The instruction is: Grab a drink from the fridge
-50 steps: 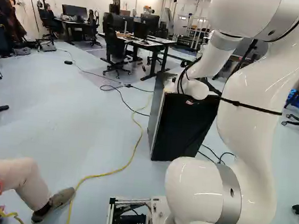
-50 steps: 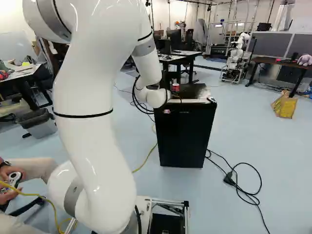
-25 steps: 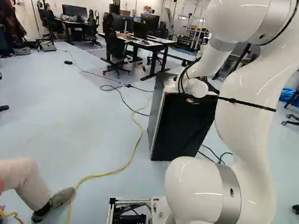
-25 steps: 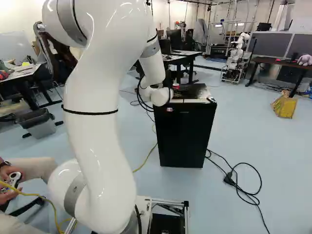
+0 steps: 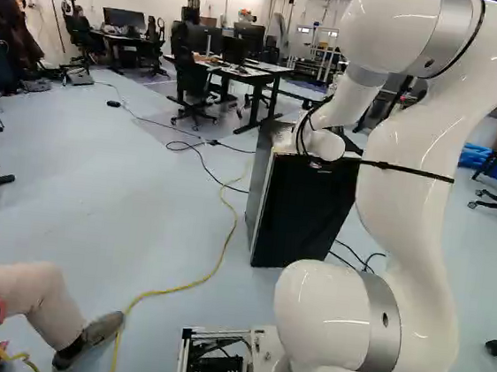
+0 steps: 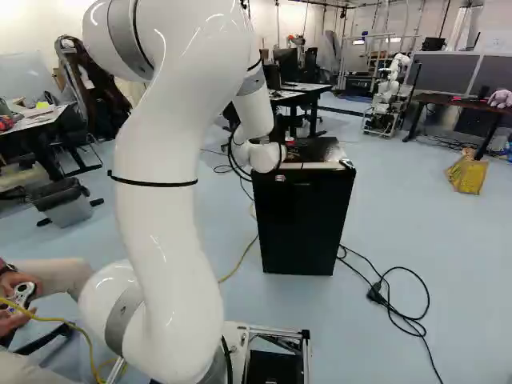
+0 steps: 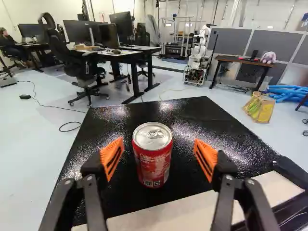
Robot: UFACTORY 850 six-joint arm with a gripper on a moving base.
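A red drink can point(image 7: 153, 166) with a silver lid stands upright on the black top of the small fridge point(image 7: 192, 115). In the wrist view my gripper point(image 7: 159, 155) is open, its orange pads on two sides of the can with a gap at each. In the right base view a bit of the can point(image 6: 290, 142) shows just past the arm's white wrist, which hides the gripper. The front of the black fridge point(image 6: 302, 228) appears closed in that view.
Desks point(image 5: 251, 73) with monitors and chairs stand beyond the fridge. Another robot point(image 6: 390, 92) is farther back. A yellow cable point(image 5: 213, 267) crosses the floor; a black cable point(image 6: 400, 308) lies beside the fridge. A seated person's leg and shoe point(image 5: 95, 339) are near the base.
The arm's wrist has shifted a little toward the right of the right base view, closer to the can. The upper arm has swung the same way there. The base and fridge have kept still.
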